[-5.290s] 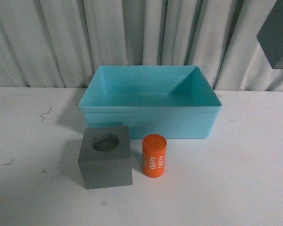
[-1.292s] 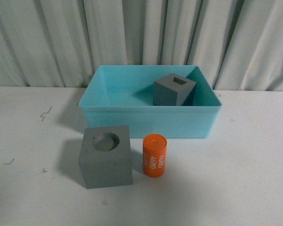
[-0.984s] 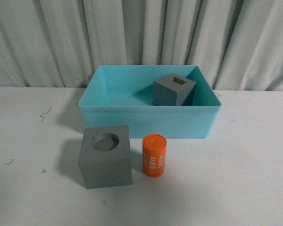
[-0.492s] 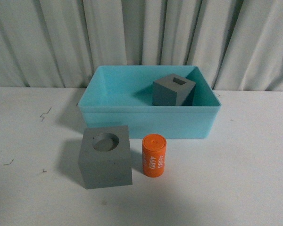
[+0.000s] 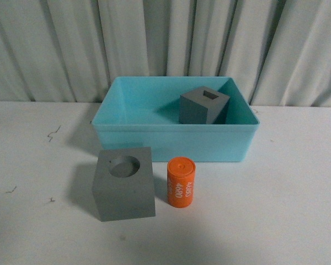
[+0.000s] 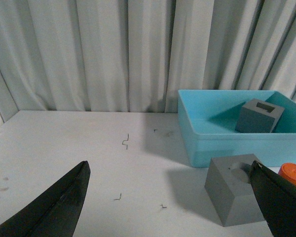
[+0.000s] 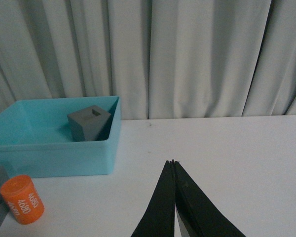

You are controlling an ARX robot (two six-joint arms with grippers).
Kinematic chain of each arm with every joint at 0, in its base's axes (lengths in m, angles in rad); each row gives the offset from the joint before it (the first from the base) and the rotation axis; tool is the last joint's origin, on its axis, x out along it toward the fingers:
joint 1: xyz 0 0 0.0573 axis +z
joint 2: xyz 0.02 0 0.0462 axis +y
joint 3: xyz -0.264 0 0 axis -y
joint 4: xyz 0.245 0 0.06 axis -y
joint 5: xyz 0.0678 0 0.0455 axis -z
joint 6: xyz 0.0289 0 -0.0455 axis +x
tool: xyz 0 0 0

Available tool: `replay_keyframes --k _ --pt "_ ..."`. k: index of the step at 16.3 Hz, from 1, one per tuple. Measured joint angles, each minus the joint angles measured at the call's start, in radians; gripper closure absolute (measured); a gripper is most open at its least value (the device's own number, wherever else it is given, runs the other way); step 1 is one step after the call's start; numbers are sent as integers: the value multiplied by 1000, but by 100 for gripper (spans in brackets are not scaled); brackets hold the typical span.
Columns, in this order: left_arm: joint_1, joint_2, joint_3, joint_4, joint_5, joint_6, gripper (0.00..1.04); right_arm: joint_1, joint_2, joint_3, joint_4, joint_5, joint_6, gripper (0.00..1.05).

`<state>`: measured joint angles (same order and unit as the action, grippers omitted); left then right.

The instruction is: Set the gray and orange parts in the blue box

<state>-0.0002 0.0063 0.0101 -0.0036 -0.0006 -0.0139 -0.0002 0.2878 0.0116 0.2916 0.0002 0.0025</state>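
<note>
My left gripper (image 6: 168,168) hangs with its jaws wide apart, off the left side of the turquoise bin (image 5: 176,142). My right gripper (image 7: 172,164), off the bin's right side, is pressed together on nothing. On the bench (image 5: 287,193), just in front of the bin's front wall, the round-recess gray cube (image 5: 124,185) and the upright orange "4680" cylinder (image 5: 181,182) stand side by side, apart. The rectangular-recess gray cube (image 5: 204,106) sits inside the bin, right rear. A pleated curtain (image 5: 165,38) hangs behind the bin.

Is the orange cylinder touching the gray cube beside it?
Apart. The front view shows bare table between the orange cylinder and the round-recess gray cube.
</note>
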Motion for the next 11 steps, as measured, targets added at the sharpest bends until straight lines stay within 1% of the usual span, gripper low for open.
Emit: replay_keyframes --k 8,9,10,11 --pt "0 0 0 0 0 0 7 0 -108 0 -109 0 0 103" --pt "0 0 0 0 0 0 7 0 -129 0 -141 0 0 103" --pt "0 0 0 0 -1 0 7 0 -240 0 -294 0 0 103" --pt "0 0 0 0 0 0 7 0 -284 1 -277 -1 0 103"
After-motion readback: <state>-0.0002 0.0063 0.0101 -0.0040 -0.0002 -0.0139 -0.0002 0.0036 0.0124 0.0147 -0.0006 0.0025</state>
